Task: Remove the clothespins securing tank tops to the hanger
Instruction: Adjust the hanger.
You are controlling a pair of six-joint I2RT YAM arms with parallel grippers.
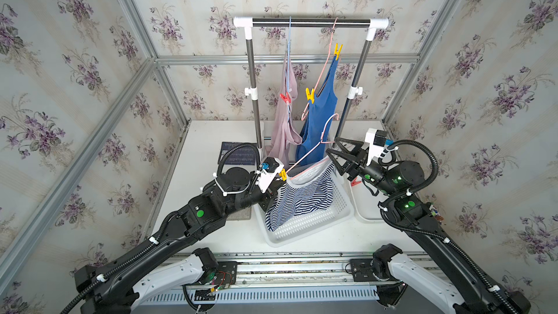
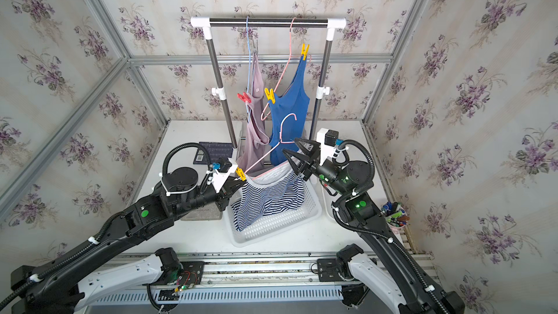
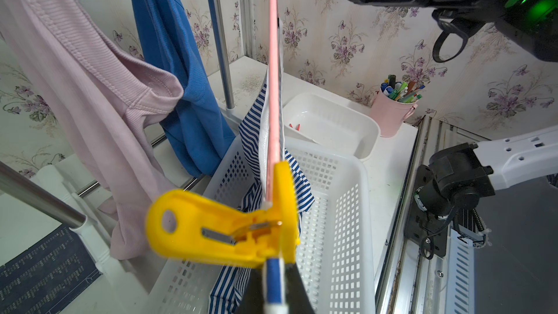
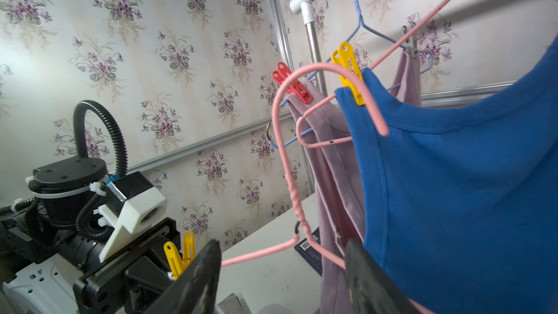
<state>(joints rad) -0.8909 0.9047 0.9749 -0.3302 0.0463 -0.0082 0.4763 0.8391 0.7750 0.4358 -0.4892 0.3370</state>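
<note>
In both top views the pink hanger point(image 1: 305, 158) carrying the striped tank top point(image 1: 299, 200) is off the rail point(image 1: 311, 22) and slung over the white perforated basket point(image 1: 314, 222). At the basket's 10 o'clock the left gripper point(image 1: 277, 183) is pressed together on the top's strap where it wraps the wire, just under a yellow clothespin point(image 1: 283, 174). At 1 o'clock the right gripper point(image 1: 331, 145) stands spread by the hanger's other end, which shows no pin. I cannot tell whether the wire runs between its jaws. A red clothespin point(image 1: 356, 181) lies in the white tray point(image 1: 367, 217) at 3 o'clock.

The left wrist view shows the yellow clothespin point(image 3: 223, 231) clamping strap to wire, its looped tails pointing away from the hanger. A pen cup point(image 3: 392, 110) stands beyond the tray.

The right wrist view shows the hanger's hook overlapping the mauve tank top point(image 4: 338, 161) and blue tank top point(image 4: 453, 176). A second red clothespin point(image 4: 291, 86) and a second yellow clothespin point(image 4: 348, 74) hold these.

This looks like the striped top's last pin. The next move calls for holding the hanger near its hook, so the right jaws must narrow there. The left camera mount crowds the pin, and the loose hook could snag the hanging tops.
</note>
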